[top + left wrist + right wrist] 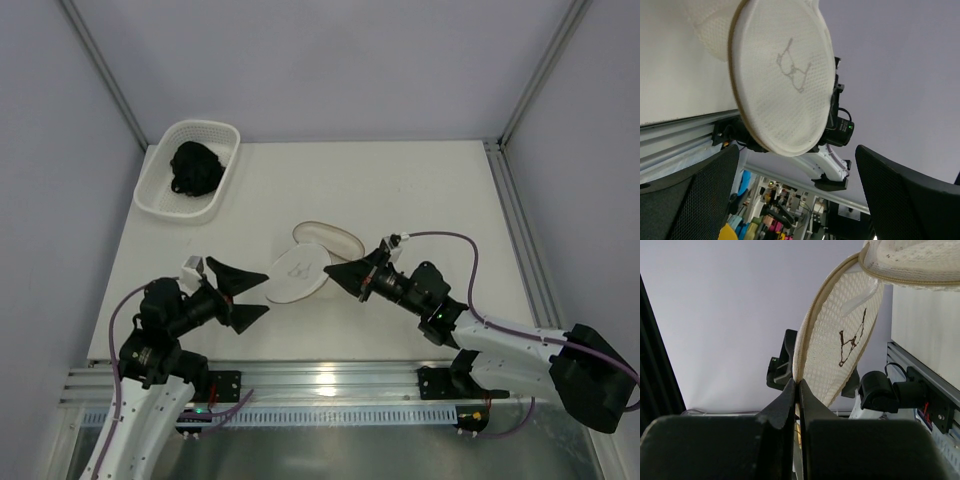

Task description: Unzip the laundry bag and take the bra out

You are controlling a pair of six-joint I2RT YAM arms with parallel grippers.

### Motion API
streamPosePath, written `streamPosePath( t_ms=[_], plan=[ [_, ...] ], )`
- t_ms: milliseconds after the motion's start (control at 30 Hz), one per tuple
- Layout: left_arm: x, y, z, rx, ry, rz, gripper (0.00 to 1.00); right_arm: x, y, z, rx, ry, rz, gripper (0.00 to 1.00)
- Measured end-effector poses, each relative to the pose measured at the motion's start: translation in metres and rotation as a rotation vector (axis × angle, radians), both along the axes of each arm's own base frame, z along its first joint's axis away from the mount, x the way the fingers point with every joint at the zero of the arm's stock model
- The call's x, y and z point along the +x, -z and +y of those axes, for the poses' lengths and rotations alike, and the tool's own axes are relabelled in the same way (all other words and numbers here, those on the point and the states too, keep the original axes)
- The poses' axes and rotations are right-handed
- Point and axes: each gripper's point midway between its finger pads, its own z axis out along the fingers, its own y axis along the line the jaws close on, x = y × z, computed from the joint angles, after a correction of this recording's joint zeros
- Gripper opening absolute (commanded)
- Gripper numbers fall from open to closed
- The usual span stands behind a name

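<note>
Jaws of right gripper (799,390) are pinching laundry bag (300,272) rim; left gripper (258,292) jaws are gaping beside it. Judging: the thin pinch is risking a slip, dropping the flap.

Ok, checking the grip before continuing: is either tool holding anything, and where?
The right tool is shut on the laundry bag, pinching the zipper rim of its raised half. The left tool is open, holding nothing.

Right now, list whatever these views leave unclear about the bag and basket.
- Contents of the white mesh clamshell laundry bag: every view, mesh walls screen them.
- Black crumpled bundle in the white perforated plastic basket: top view, too small to identify.
- Zipper pull: seen in no view.
</note>
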Motion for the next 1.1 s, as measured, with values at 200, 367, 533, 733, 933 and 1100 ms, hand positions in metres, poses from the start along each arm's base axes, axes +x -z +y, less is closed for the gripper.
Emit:
streamPosePath(
  t_ms=[200, 367, 533, 733, 933, 1100],
  plan=[
    [0.014, -0.011, -0.001, -0.041, -0.032, -0.005, 0.99, -0.008, 0.01, 0.007, -0.042, -0.063, -0.022, 0.04],
    [0.024, -0.007, -0.004, -0.03, -0.034, 0.026, 0.98, -0.013, 0.009, 0.006, -0.049, -0.081, -0.042, 0.04],
    [0.018, -0.019, -0.006, -0.027, -0.008, 0.003, 0.98, -0.013, 0.002, 0.003, -0.03, -0.065, -0.067, 0.04],
    [0.008, -0.019, -0.01, -0.014, 0.052, 0.007, 0.98, -0.004, -0.001, 0.001, -0.022, -0.011, -0.088, 0.04],
    [0.005, -0.008, -0.015, 0.008, 0.102, 0.054, 0.98, 0.005, 0.003, 0.004, -0.009, 0.018, -0.097, 0.04],
    [0.011, -0.004, -0.017, 0.017, 0.101, 0.071, 0.93, 0.006, 0.0, 0.005, 0.006, 0.015, -0.112, 0.04]
  ],
)
